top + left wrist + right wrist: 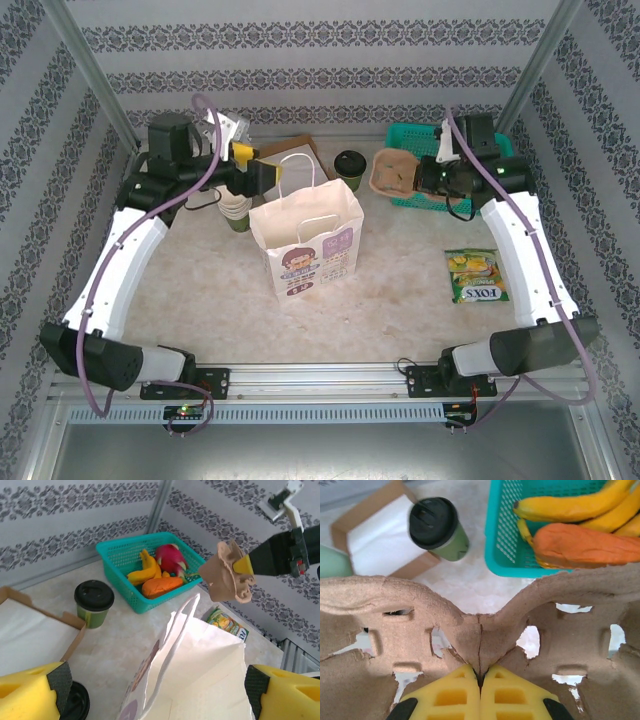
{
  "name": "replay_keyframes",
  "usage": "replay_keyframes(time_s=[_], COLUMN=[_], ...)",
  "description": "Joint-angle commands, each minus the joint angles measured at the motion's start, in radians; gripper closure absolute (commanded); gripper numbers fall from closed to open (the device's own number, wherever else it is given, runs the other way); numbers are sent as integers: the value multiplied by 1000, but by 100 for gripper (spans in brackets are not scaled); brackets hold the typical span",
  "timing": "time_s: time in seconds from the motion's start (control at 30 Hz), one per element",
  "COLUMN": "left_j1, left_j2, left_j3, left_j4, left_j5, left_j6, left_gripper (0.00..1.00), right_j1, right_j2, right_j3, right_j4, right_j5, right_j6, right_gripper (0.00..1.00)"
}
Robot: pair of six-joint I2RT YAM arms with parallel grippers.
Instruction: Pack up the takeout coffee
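The takeout coffee (350, 165) stands upright on the table (200, 290) with its lid on, between a cardboard box (300, 152) and a teal basket (420, 132), behind the paper bag (305, 240). The left gripper (262, 176) hangs spread wide and empty above the bag's open top. The right gripper (480, 680) is clenched on a pulp cup carrier (385, 610).

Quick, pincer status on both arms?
Left pincer: open, holding nothing, above the paper bag.
Right pincer: shut on the brown cup carrier.
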Motion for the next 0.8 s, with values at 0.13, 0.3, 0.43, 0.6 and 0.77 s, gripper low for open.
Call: replay_keyframes(time_s=[0.13,0.3,0.43,0.6,0.77], left_j1=[-42,-58,-57,-58,-59], left_j2=[111,182,201,209,213], left_j3=[132,206,216,219,213], left_j4=[-75,-96,-97,-109,-106], left_j5=[30,-21,-26,-23,-14], left_j6=[139,110,67,50,49], left_gripper=[16,51,73,94,100], right_j1=[2,32,94,170,220], right_j2=[77,127,190,267,330], right_j3=[186,296,378,465,503], right_j4=[-103,-86,-82,-67,-43], right_j5=[-198,-366,-495,-633,-746], right_j6=[-6,40,65,98,154], right_gripper=[100,100,100,100,100])
